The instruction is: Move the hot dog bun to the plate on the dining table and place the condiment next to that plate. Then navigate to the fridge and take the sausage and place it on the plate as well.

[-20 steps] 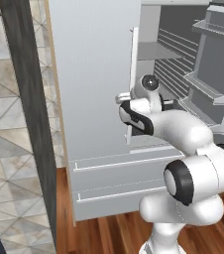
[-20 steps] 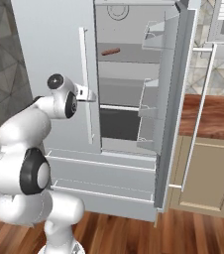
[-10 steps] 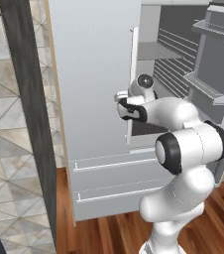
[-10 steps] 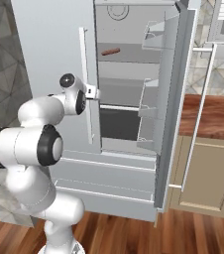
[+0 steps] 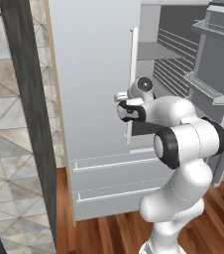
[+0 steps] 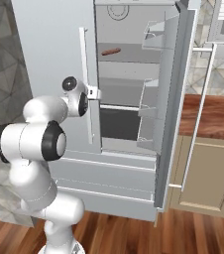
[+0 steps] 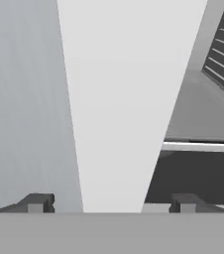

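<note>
The fridge [image 5: 91, 74] stands before me with its right door swung open and its left door closed. A brown sausage [image 6: 110, 51] lies on an upper shelf inside. My gripper [image 6: 95, 93] hovers at mid height against the left door's vertical white handle [image 6: 84, 74], well below the sausage. From the left base view the gripper [image 5: 120, 97] sits right at that handle [image 5: 133, 64]. In the hand view the gripper [image 7: 109, 203] is open, its dark fingertips [image 7: 34, 202] wide apart on either side of the handle [image 7: 119, 99], not touching it.
The open right door [image 6: 176, 89] with its bins juts out toward me on the right. Freezer drawers [image 6: 104, 173] run below. A beige cabinet with a wooden counter [image 6: 213, 163] stands to the right, and a dark post [image 5: 29, 124] and tiled wall on the left.
The arm has folded in closer to the fridge and the hand has shifted a little toward the left door's handle. The fridge and sausage have not moved.
</note>
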